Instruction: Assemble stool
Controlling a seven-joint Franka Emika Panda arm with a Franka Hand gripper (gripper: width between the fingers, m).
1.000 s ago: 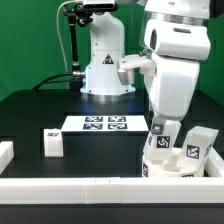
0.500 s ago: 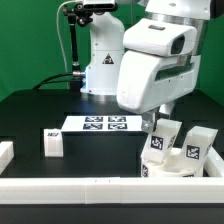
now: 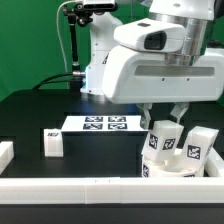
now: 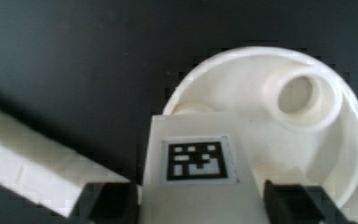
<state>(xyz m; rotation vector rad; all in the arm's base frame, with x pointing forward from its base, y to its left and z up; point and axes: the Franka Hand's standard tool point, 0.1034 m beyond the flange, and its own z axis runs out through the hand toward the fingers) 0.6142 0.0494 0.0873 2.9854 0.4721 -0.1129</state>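
Stool seat (image 3: 170,168), a thick round disc of smooth white plastic, lies flat on the matte black tabletop (image 3: 40,110) toward the exterior view's right, near a long white rail (image 3: 90,186); the wrist view shows a round socket hole (image 4: 302,95) sunk in its face; a chunky white block leg (image 3: 160,138) stands upright on the disc, with a black-and-white square tag on its side; the jaws are apart, one dark finger (image 4: 105,203) on each side of that leg, both cut off by the frame edge; a second leg (image 3: 202,145) sits at the seat's rim, on it or beside it I cannot tell; a third leg (image 3: 53,143) stands well apart, near the marker board (image 3: 105,124); the wrist view is soft, its tag pattern blurred.
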